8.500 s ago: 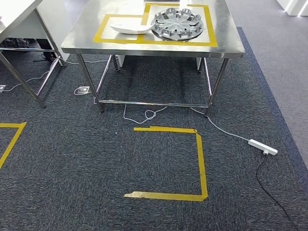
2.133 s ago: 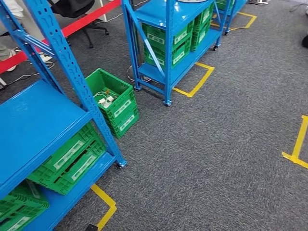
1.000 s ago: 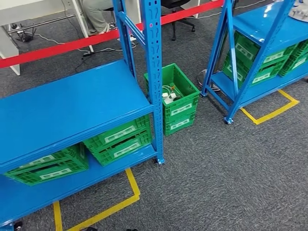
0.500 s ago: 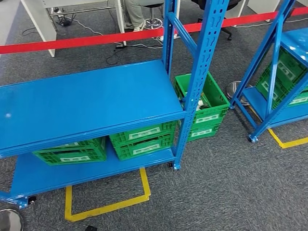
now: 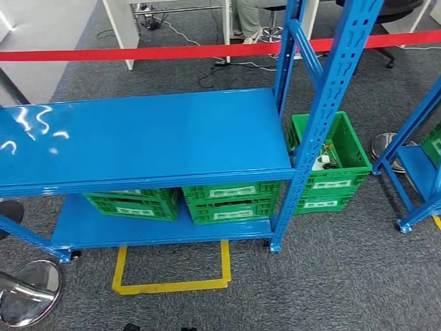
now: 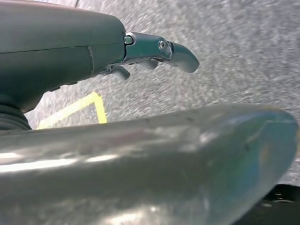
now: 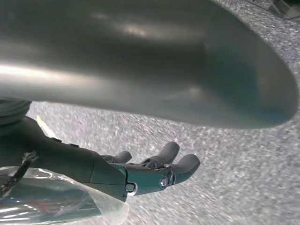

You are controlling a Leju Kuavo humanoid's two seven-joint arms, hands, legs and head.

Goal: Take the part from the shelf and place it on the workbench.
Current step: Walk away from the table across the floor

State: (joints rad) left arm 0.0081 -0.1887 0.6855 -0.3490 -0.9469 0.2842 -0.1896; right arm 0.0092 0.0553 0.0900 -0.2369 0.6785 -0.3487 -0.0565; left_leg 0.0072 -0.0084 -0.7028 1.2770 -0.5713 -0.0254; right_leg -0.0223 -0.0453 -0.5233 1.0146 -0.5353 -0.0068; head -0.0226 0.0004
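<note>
A blue metal shelf (image 5: 156, 138) stands straight ahead in the head view, its upper board showing only streaks of glare at the left. Green crates (image 5: 229, 200) sit on its lower board. My left hand (image 6: 155, 51) hangs over grey carpet in the left wrist view, fingers stretched out and apart, nothing in it. My right hand (image 7: 159, 171) hangs the same way in the right wrist view, fingers loosely spread and holding nothing.
Another green crate (image 5: 333, 165) stands on the floor by the shelf's right post. A second blue shelf (image 5: 421, 165) is at the far right. Red barrier tape (image 5: 156, 52) runs behind, with a seated person (image 5: 249, 14) beyond. Yellow floor tape (image 5: 171, 283) and a chrome round base (image 5: 28, 300) lie near.
The camera has turned from the workbench to the shelves. Over the last second the whole view kept swinging, bringing this shelf to the middle of the picture. Both hands hang as before.
</note>
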